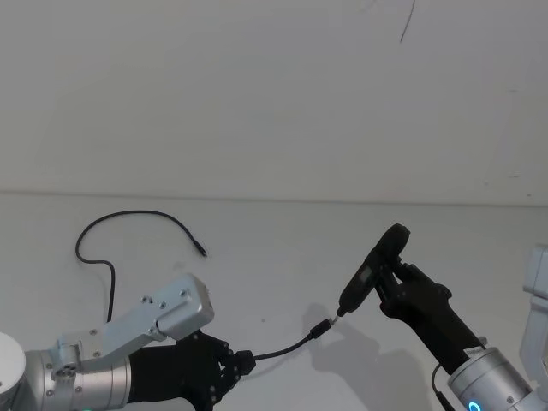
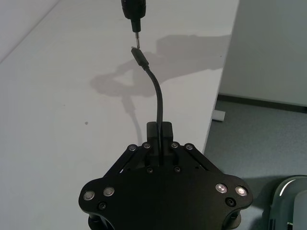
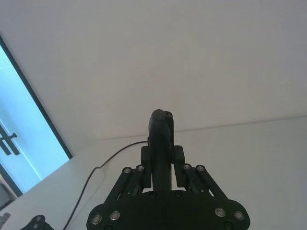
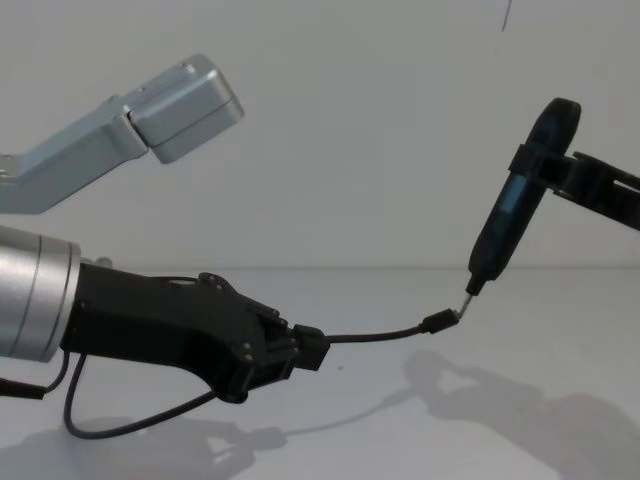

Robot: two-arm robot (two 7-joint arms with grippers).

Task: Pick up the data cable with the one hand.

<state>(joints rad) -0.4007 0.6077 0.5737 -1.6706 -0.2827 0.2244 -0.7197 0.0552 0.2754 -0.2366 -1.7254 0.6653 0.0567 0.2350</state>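
My left gripper (image 4: 312, 352) is clamped on the data cable (image 4: 385, 335) near its plug, lifted above the table (image 1: 282, 257), so I should keep it steady while my right gripper (image 1: 396, 278), closed on the pen-shaped tool (image 4: 510, 215), meets the plug tip.

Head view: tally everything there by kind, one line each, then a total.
Data cable: 1
Pen-shaped tool: 1
Grippers: 2, the left gripper shut on the data cable, the right gripper shut on the pen-shaped tool
Table: 1
Total: 5
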